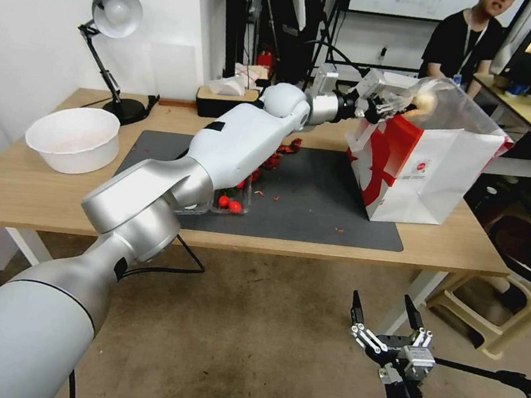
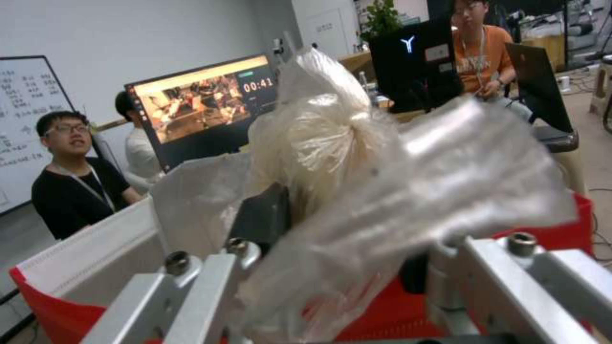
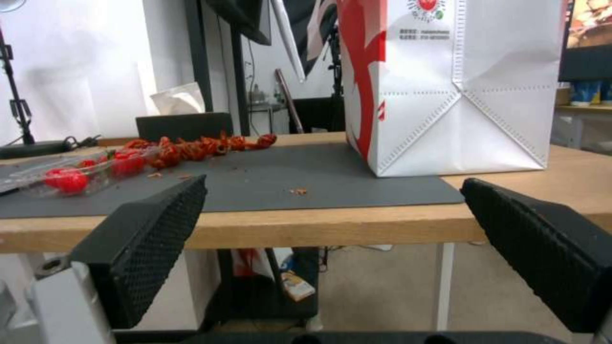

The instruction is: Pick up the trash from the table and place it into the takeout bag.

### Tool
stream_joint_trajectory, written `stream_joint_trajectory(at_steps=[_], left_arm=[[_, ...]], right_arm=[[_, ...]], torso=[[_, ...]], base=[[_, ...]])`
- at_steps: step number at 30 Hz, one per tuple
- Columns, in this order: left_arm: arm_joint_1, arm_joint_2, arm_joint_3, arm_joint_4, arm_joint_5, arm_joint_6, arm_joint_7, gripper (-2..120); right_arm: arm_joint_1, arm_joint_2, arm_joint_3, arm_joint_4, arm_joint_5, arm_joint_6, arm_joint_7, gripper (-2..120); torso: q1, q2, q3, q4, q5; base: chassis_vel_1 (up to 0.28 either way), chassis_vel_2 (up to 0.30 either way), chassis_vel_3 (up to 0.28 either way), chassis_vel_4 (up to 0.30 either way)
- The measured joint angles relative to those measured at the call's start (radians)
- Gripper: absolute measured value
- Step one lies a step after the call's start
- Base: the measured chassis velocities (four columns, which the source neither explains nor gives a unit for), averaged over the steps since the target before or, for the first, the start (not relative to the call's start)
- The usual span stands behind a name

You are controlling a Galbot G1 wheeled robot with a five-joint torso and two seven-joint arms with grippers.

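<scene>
Left gripper (image 1: pixel 398 104) pinches a soft, light, crinkly plastic bundle (image 2: pixel 332 143), probably by its gathered neck, above the takeout bag's (image 1: pixel 436 175) open rim; right gripper (image 1: pixel 386 317) is wide open just in front of the table's (image 1: pixel 21 195) front edge.

Left gripper's fingers (image 2: pixel 267 224) mostly behind the blurred wrinkly bundle (image 2: pixel 332 143); takeout bag (image 1: pixel 436 175) interior unseen.

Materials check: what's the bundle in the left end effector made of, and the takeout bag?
Bundle: looks like thin translucent plastic film, glossy, gathered into a wrinkled beige knot; contents unclear. Left end effector holds it over the takeout bag, which looks like matte white non-woven fabric with sharp creases, stitch-like seam lines and a red printed side panel.
</scene>
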Motion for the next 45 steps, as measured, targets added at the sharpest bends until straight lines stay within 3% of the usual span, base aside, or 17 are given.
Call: stream_joint_trajectory(at_steps=[9,17,27,32,35,45], left_arm=[[-0.012,0.0,-0.003,-0.027,-0.006,0.002,-0.026,73],[-0.001,0.0,-0.001,-0.084,-0.034,0.017,-0.053,99],[0.045,0.014,0.008,-0.195,-0.069,0.047,-0.12,100],[0.081,0.091,0.0,-0.244,-0.081,0.057,-0.124,100],[0.112,0.155,-0.017,-0.275,-0.085,0.057,-0.095,100],[0.15,0.212,-0.024,-0.343,-0.075,0.056,-0.155,100]], right_arm=[[0.006,0.0,-0.004,0.0,0.001,-0.006,0.0,100],[0.006,0.004,-0.009,-0.001,-0.002,-0.006,0.0,100],[0.008,0.005,-0.015,-0.001,-0.007,-0.009,0.0,100],[0.012,0.005,-0.023,-0.002,-0.01,-0.013,0.001,100],[0.017,0.004,-0.028,-0.008,-0.012,-0.015,0.002,100],[0.02,0.002,-0.031,-0.009,-0.013,-0.019,0.002,100]], torso=[[0.0,0.0,0.0,0.0,0.0],[0.0,0.0,0.0,0.0,0.0],[0.0,0.0,0.0,-0.0009,0.0],[0.0,0.0,0.0,0.0005,-0.0003],[0.0,0.0,0.0,0.0004,-0.0003],[0.0,0.0,0.0,0.0001,-0.0003]], base=[[0.0,0.0,0.0,0.0],[0.0,0.0,0.0,0.0],[0.0,0.0,0.0,0.0],[0.0,0.0,0.0,0.0],[0.0,0.0,0.0,0.0],[0.0,0.0,0.0,0.0]])
